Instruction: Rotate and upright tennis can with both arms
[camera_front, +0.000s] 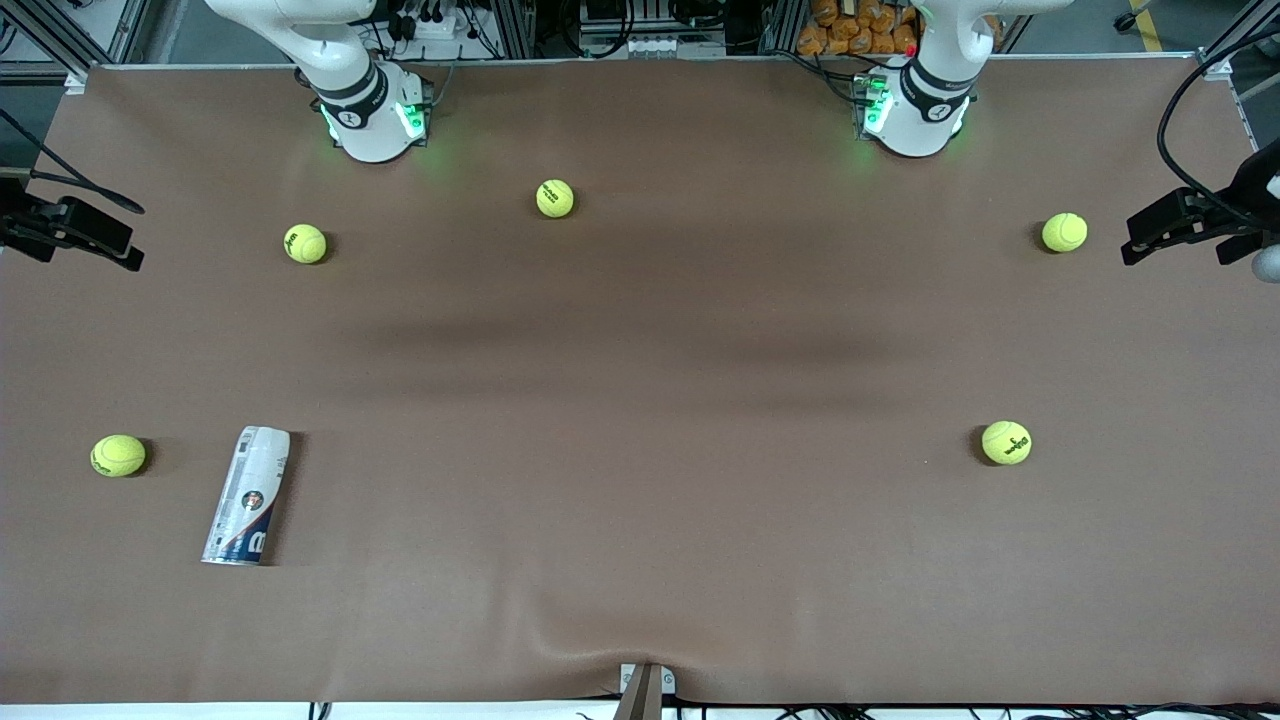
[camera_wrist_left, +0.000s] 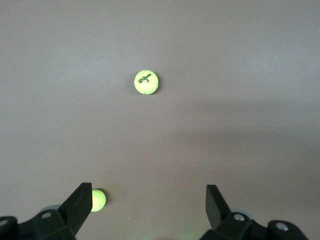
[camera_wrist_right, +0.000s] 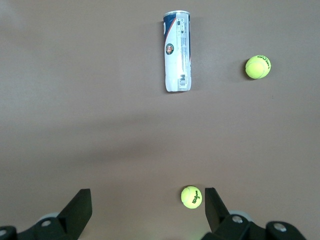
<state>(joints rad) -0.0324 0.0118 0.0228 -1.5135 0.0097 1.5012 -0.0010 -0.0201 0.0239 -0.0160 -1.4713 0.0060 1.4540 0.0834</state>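
White-and-navy tennis can (camera_front: 248, 496) (metal-rimmed), lying flat, right arm's end

Front view: high, faces both arm bases across desk (camera_front: 640, 330). Wrist views look down; right shares can (camera_front: 247, 497) (camera_wrist_right: 177, 51).

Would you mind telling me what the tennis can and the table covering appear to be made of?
The tennis can looks like thin plastic under a glossy white and navy printed label, with a shiny, probably metal rim at one end. The table covering seems a matte brown sheet, perhaps cloth or vinyl: it puckers at the edge nearest the front camera.
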